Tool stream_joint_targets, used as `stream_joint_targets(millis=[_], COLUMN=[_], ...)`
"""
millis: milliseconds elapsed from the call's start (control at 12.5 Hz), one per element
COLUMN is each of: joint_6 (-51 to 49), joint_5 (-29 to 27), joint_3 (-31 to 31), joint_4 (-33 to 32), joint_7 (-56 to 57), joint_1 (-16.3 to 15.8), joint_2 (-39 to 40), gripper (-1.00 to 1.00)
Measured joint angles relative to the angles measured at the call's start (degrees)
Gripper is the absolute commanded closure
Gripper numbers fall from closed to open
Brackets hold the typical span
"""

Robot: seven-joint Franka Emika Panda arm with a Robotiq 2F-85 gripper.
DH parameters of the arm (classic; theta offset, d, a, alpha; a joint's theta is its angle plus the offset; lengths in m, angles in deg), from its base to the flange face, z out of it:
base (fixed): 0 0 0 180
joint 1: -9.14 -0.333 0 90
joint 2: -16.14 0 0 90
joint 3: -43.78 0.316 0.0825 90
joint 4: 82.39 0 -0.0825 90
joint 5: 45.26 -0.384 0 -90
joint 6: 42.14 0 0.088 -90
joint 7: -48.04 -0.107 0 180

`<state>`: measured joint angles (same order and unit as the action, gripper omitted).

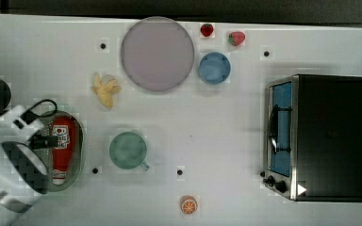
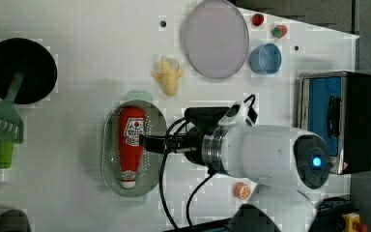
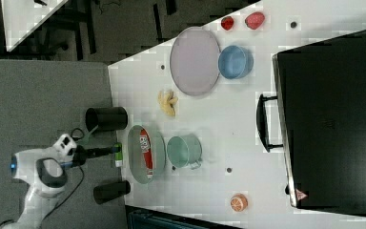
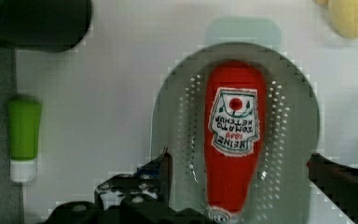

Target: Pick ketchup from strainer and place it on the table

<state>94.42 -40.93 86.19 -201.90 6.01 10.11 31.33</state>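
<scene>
Wrist view: gripper (image 4: 237,172) spread wide, astride the ketchup (image 4: 233,135) lying in the strainer (image 4: 177,116), cap toward six o'clock. Approach step; next, I judge, descend and close.

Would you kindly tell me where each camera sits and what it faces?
Top view: overhead, straight down on the table; arm at the top view's left.
Left view: high, looking down; arm and open pincer over the strainer.
Right view: high, angled; arm beside the table edge.
Wrist view: on the wrist, looking down at the ketchup between open fingers.
All share ketchup in strainer.
</scene>
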Motion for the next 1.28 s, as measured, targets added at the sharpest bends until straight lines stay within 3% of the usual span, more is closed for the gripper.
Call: stream_joint_targets(millis=[320, 800, 880, 1120, 1280], joint_6=[13.15, 19.02, 20.65, 23.56, 24.17], joint_5=[1.63, 1.94, 2.69, 4.89, 5.11], joint_3=[-0.95, -3.97, -4.76, -6.07, -7.22], joint_4=[-6.60, -6.94, -7.05, -6.94, -6.71], joint_7=[-0.87, -1.00, -1.04, -1.10, -1.28], joint_1=[0.69, -0.52, -1.12, -2.26, -3.17], joint_2=[8.11, 19.14, 19.67, 20.14, 20.23], gripper=[-1.00, -1.00, -0.92, -0.21, -0.17])
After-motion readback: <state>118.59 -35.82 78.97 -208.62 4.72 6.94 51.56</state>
